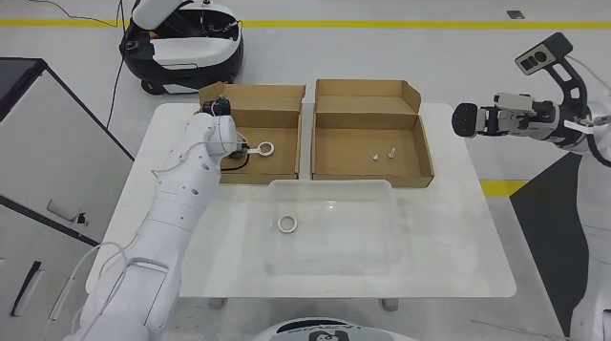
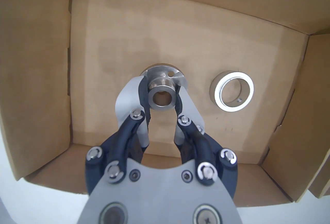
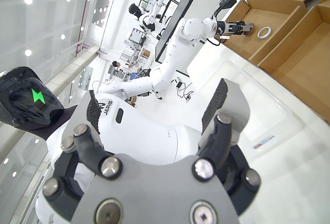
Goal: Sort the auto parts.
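Observation:
My left gripper point(image 2: 162, 96) is shut on a metal flanged hub point(image 2: 162, 86), held low over the floor of the left cardboard box point(image 1: 286, 102). A silver ring point(image 2: 234, 94) lies on that box's floor just beside the hub, also seen in the top view as the ring point(image 1: 266, 148). The left gripper point(image 1: 241, 153) sits at the box's left part. Two small white parts point(image 1: 383, 154) lie in the right cardboard box point(image 1: 420, 150). Another ring point(image 1: 285, 223) rests in the clear tray point(image 1: 382, 188). My right gripper point(image 3: 157, 104) is open and empty, held off the table's right side point(image 1: 468, 119).
The two cardboard boxes stand side by side at the back of the white table point(image 1: 449, 265), with the clear tray in front of them. Box walls rise around the left gripper. A light grey cabinet point(image 1: 38, 140) stands to the left of the table.

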`<action>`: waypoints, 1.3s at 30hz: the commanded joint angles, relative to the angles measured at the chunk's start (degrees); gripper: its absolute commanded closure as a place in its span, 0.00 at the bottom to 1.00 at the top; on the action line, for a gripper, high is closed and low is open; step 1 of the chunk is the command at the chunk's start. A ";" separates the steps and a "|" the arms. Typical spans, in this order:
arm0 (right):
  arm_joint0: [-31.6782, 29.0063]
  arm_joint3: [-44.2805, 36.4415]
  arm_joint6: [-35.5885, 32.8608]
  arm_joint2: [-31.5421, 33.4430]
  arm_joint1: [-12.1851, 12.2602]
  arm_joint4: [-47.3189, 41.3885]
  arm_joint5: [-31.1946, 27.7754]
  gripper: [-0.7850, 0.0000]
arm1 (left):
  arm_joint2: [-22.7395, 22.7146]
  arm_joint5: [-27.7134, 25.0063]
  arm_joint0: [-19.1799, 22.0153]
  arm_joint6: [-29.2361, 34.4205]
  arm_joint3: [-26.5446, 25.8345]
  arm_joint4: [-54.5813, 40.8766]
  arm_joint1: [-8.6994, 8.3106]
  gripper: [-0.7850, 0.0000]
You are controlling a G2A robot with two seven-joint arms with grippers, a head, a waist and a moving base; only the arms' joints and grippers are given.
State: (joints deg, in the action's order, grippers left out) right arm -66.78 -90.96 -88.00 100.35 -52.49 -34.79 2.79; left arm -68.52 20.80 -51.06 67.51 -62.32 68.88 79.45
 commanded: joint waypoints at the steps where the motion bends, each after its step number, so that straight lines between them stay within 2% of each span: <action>1: 0.00 0.00 0.00 0.00 0.00 0.00 0.00 0.00 | 0.10 0.15 0.26 -0.08 0.79 -0.05 0.07 0.97; 3: 0.00 0.00 0.00 0.00 0.00 0.00 0.00 0.00 | 0.24 0.13 0.53 -0.21 1.34 -0.14 0.15 0.96; 10: 0.00 0.00 0.00 0.00 0.00 0.00 0.00 0.00 | 0.49 0.13 1.36 -0.42 2.98 -1.03 0.41 0.81; 11: 0.00 0.00 0.00 0.00 0.00 0.00 0.00 0.00 | 0.50 0.19 1.44 -0.50 3.14 -1.15 0.44 0.73; 18: 0.00 0.00 0.00 0.00 0.00 0.00 0.00 0.00 | 0.34 0.11 1.84 -0.63 3.46 -1.28 0.47 0.43; 19: 0.00 0.00 0.00 0.00 0.00 0.00 0.00 0.00 | 0.27 0.09 1.83 -0.65 3.44 -1.25 0.45 0.25; 21: 0.00 0.00 0.00 0.00 0.00 0.00 0.00 0.00 | 0.09 -0.04 1.82 -0.60 3.30 -1.15 0.39 0.05; 22: 0.00 0.00 0.00 0.00 0.00 0.00 0.00 0.00 | -0.02 -0.10 1.78 -0.51 3.16 -1.08 0.35 0.00; 30: 0.00 0.00 0.00 0.00 0.00 0.00 0.00 0.00 | -1.60 -0.41 0.18 0.58 -2.00 0.43 -0.32 0.00; 35: 0.00 0.00 0.00 0.00 0.00 0.00 0.00 0.00 | -3.82 -1.32 -2.24 2.57 -9.59 1.49 -1.12 0.00; 39: 0.00 0.00 0.00 0.00 0.00 0.00 0.00 0.00 | -5.50 -3.63 -4.75 5.68 -18.11 2.99 -1.87 0.00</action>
State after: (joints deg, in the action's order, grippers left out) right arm -66.78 -90.96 -88.00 100.35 -52.49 -34.79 2.79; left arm -73.64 18.25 -55.02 72.03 -77.39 71.50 77.80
